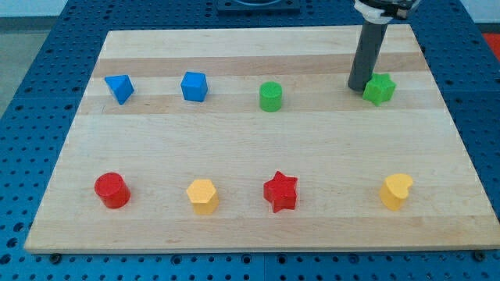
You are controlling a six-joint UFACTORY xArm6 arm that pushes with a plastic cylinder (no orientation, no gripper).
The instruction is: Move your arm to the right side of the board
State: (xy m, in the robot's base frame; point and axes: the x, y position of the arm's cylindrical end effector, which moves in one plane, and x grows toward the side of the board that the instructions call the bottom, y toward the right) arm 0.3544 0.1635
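Note:
My dark rod comes down from the view's top right, and my tip point(358, 87) rests on the wooden board point(250, 226), just left of the green star point(380, 89), very close to it or touching. A green cylinder point(270, 97) stands further left. A blue cube point(194, 86) and a blue angular block point(119, 88) sit in the same upper row toward the view's left. The lower row holds a red cylinder point(112, 190), a yellow hexagon block point(202, 195), a red star point(280, 191) and a yellow heart-like block point(396, 191).
The board lies on a blue perforated table point(31, 94) that shows on all sides. The board's right edge point(453, 125) lies a short way right of the green star.

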